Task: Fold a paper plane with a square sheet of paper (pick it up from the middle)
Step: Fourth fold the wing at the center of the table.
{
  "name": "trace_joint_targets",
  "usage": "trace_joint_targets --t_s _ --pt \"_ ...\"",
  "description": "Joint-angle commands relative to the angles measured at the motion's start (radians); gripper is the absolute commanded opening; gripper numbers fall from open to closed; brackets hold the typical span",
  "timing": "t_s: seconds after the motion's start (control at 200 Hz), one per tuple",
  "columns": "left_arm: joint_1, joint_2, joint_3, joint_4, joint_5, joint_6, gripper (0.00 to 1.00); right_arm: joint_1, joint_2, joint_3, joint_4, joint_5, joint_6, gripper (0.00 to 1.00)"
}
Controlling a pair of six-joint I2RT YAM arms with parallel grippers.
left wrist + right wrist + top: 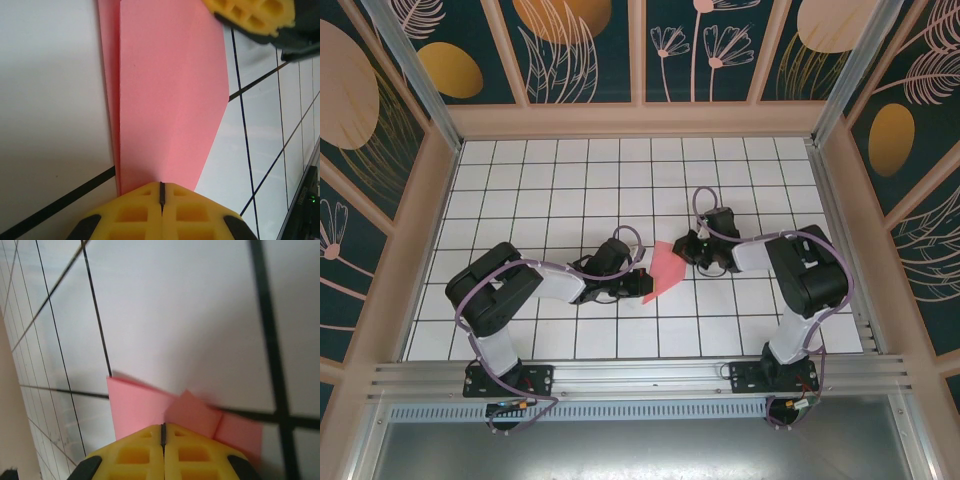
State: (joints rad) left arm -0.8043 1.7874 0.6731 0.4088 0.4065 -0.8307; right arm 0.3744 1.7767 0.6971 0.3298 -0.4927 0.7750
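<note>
The square sheet of paper [668,268] is a folded salmon-pink wedge lying on the white grid table between the two arms. In the left wrist view the paper [170,100] lies flat, with a long crease down its left side. My left gripper [161,186] is shut, its yellow tips set down on the paper's near end. From above, the left gripper [640,281] meets the wedge's left edge and the right gripper [683,250] its upper right corner. My right gripper [163,426] is shut too, its tips on the paper [137,407] beside a small raised flap [192,412].
The table [570,180] is a white surface with a black grid, boxed in by wooden-framed patterned walls. The right gripper's yellow fingers [250,15] show at the top right of the left wrist view, close to the paper's far end.
</note>
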Motion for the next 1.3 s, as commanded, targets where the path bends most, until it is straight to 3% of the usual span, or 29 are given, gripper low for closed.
trace_joint_targets --t_s 0.0,0.255,0.44,0.625,0.851,0.976,1.296 --pt "0.007 0.034 -0.073 -0.251 -0.064 0.034 0.00 -0.085 0.054 0.034 -0.055 0.160 -0.063 0.08" --pt "0.005 0.029 -0.079 -0.255 -0.067 0.038 0.00 -0.103 0.051 0.110 -0.144 0.156 -0.102 0.08" --pt "0.007 0.027 -0.074 -0.257 -0.066 0.038 0.00 -0.092 -0.107 0.106 -0.201 0.140 -0.111 0.10" --pt "0.006 0.019 -0.055 -0.265 -0.064 0.038 0.00 0.024 -0.236 0.013 -0.120 0.098 -0.033 0.10" --pt "0.007 0.024 -0.034 -0.276 -0.062 0.044 0.00 0.197 -0.189 -0.071 0.005 0.132 0.078 0.08" --pt "0.006 0.032 -0.027 -0.273 -0.055 0.044 0.00 0.217 -0.111 -0.082 0.051 0.118 0.092 0.07" --pt "0.007 -0.065 -0.010 -0.324 -0.035 0.059 0.00 0.218 -0.008 -0.090 -0.057 0.215 0.052 0.05"
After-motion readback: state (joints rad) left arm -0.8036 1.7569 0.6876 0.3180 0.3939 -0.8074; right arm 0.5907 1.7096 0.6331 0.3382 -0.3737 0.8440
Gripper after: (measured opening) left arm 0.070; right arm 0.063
